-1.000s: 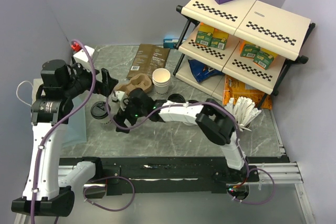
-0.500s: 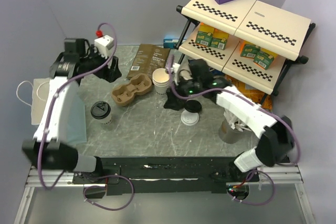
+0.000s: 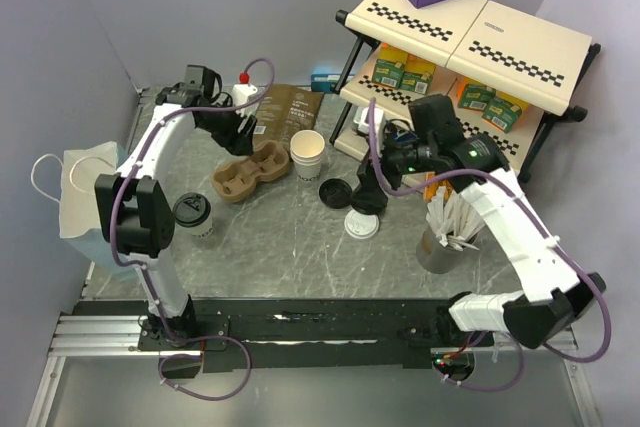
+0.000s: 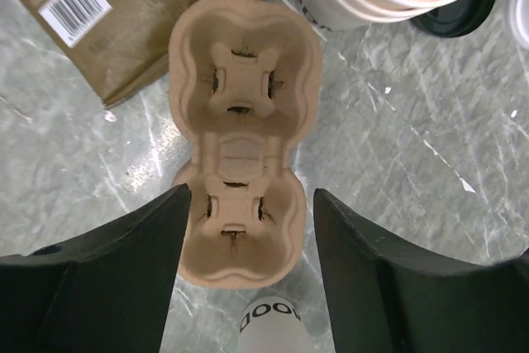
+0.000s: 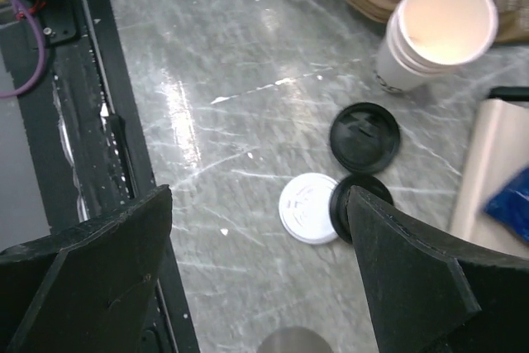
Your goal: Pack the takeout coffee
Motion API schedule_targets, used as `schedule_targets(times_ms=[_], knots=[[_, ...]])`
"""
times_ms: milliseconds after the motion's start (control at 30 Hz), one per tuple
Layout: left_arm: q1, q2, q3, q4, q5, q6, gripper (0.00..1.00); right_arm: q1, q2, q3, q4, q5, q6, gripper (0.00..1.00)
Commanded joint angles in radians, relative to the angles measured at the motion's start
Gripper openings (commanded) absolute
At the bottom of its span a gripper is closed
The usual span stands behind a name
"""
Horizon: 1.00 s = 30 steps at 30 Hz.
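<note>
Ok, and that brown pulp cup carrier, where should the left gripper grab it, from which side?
Probably the narrow waist between its two wells, straight down from above. The cup carrier lies flat, open side up, and pinches in there, so the fingers span it easily. The left gripper hangs over its nearer well, jaws apart either side.

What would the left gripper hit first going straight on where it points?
Most likely the carrier. The left gripper points down at it, open jaws on either side of its near pocket. How far above it the gripper is, the pictures don't show.
</note>
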Motion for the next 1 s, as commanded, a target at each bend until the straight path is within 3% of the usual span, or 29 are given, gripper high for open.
schedule_targets(times_ms=[0, 233, 433, 967], knots=[[-0.009, 0.031, 0.021, -0.002, -0.007, 0.061, 0.65, -0.033, -0.103, 0.030, -0.078, 0.043, -0.029, 0.92], [-0.024, 0.090, -0.022, -0.016, -0.044, 0.125, 0.68, -0.080, -0.107, -0.067, -0.023, 0.058, 0.001, 0.92], [-0.078, 0.081, -0.090, 0.070, -0.138, 0.128, 0.70, -0.125, -0.087, -0.064, -0.006, 0.019, 0.036, 0.92], [-0.085, 0.188, 0.017, 0.036, -0.175, 0.104, 0.67, -0.159, -0.099, -0.117, 0.017, -0.001, 0.060, 0.93]])
